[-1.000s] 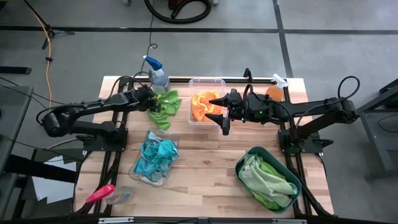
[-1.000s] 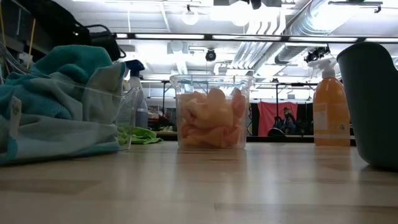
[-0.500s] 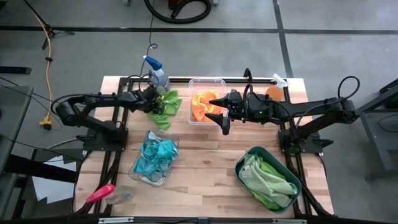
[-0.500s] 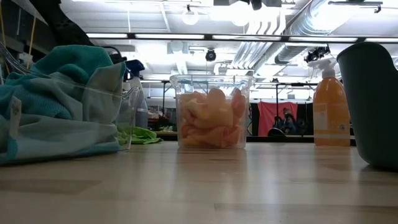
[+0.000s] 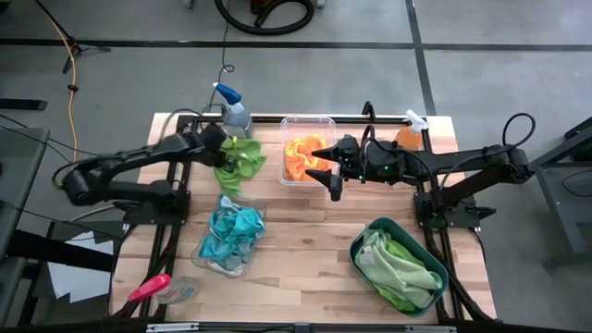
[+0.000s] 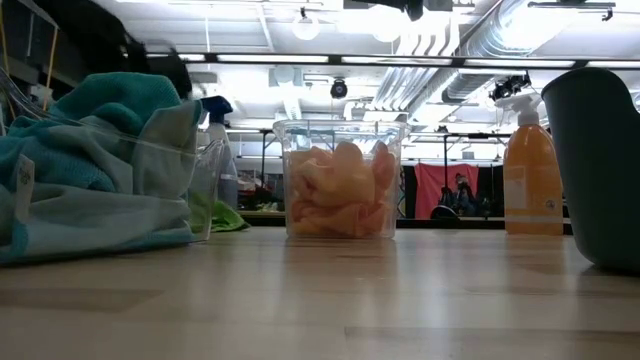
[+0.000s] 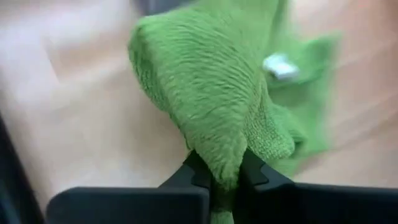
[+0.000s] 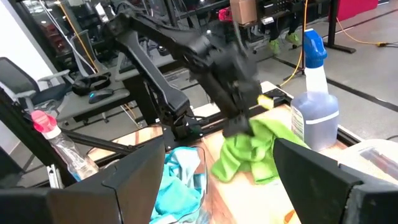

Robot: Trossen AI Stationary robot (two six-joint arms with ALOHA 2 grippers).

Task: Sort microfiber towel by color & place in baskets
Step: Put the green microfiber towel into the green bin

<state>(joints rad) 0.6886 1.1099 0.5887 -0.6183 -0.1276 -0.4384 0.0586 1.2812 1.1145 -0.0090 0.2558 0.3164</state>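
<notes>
Lime green towel motion-blurred at far end in left wrist view; lower tip hidden between closed gripper fingers. Dark teal basin cut off by right edge in low view. Blue towels cut off at left edge there.

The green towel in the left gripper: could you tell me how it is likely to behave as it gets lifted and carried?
Probably floppy: the green towel bunches into folds above the left gripper, which is shut on it, and it hangs limp in the right wrist view. It looks light, since one pinched fold seems to carry it. The fuzzy pile should grip well, though a trailing corner may drag.
</notes>
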